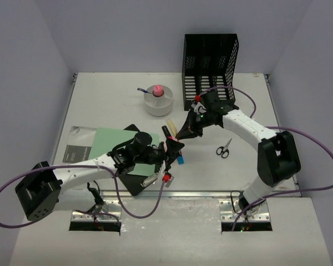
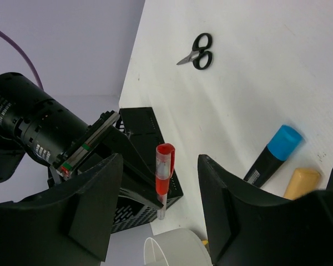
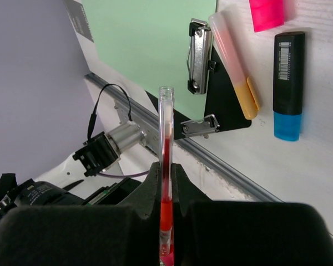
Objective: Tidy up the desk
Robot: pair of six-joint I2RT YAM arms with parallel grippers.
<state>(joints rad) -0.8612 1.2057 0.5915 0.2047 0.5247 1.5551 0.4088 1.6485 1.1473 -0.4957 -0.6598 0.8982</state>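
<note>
- Right wrist view: the right fingers point(image 3: 155, 185) are clenched on a red pen point(image 3: 165, 138), which sticks straight out from between them.
- The left fingers point(image 2: 227, 210) stand apart and grip nothing. Seen from the left wrist, the pen's red cap shows in the gap between them and touches neither.
- From above, the two sets of fingers come close together over the middle of the bench point(image 1: 100, 105), the left arm reaching in from the near left and the right arm from the near right.
- On the bench below them lies a black marker point(image 3: 288, 77) with a blue cap. Just beside it is a highlighter point(image 3: 233, 55) with a yellow cap, lying along the edge of a black clipboard point(image 3: 225, 111).
- A green sheet point(image 3: 150, 50) sits under the clipboard's clip.
- Black-handled scissors point(image 1: 224, 148) lie well apart to the right.
- Farther back, a white cup point(image 1: 158, 102) stands just left of a black rack point(image 1: 210, 64).
- The white bench spreads out ahead of the arm bases, with a metal rail point(image 1: 172, 194) along its near edge.
</note>
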